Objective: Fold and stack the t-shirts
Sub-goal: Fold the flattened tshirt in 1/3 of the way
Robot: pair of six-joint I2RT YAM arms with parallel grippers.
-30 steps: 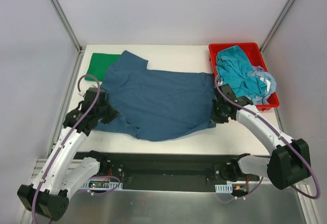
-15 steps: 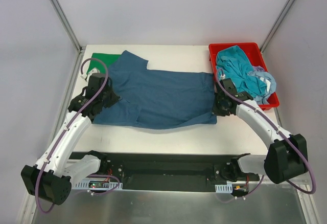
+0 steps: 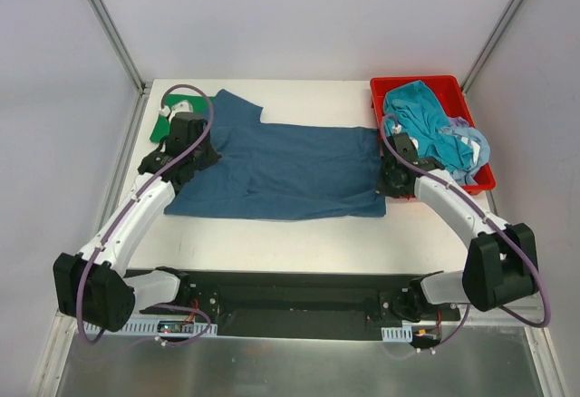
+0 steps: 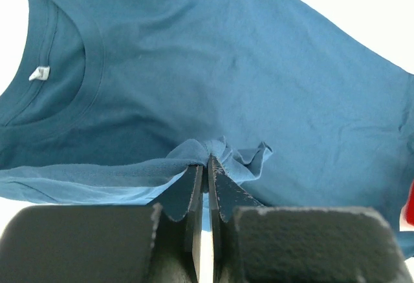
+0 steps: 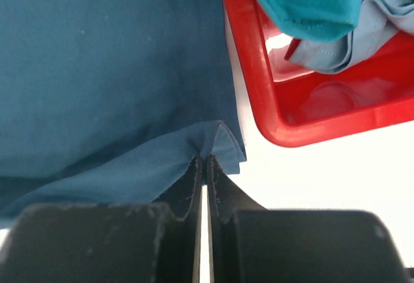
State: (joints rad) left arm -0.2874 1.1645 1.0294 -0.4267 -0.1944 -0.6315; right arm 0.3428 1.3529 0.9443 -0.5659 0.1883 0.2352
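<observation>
Top view, left to right.

- Green t-shirt (image 3: 201, 101): at the worktop's (image 3: 299, 234) 10 o'clock corner, folded flat, mostly covered by the left arm and the navy shirt's sleeve.
- Left gripper (image 3: 204, 154): set over the 9 o'clock side of the navy-blue t-shirt (image 3: 290, 166). In the left wrist view the jaws (image 4: 207, 167) are seen pressed together on a bunched pinch of navy fabric. The neckband and a white label (image 4: 39, 73) are seen at 10 o'clock from the pinch.
- Navy-blue t-shirt: spread across the middle of the worktop, its near part doubled over toward 12 o'clock, with one sleeve reaching toward 11 o'clock.
- Right gripper (image 3: 391, 179): placed at the shirt's 3 o'clock edge. In the right wrist view the jaws (image 5: 205, 163) are nearly closed on a fold of navy hem.
- Red tray (image 3: 412, 81): at the 2 o'clock corner, just beside the navy shirt. A teal t-shirt (image 3: 421, 125) and a pale blue t-shirt (image 3: 471, 148) are heaped inside, crumpled, with the pale blue one draped over the 3 o'clock rim.
</observation>
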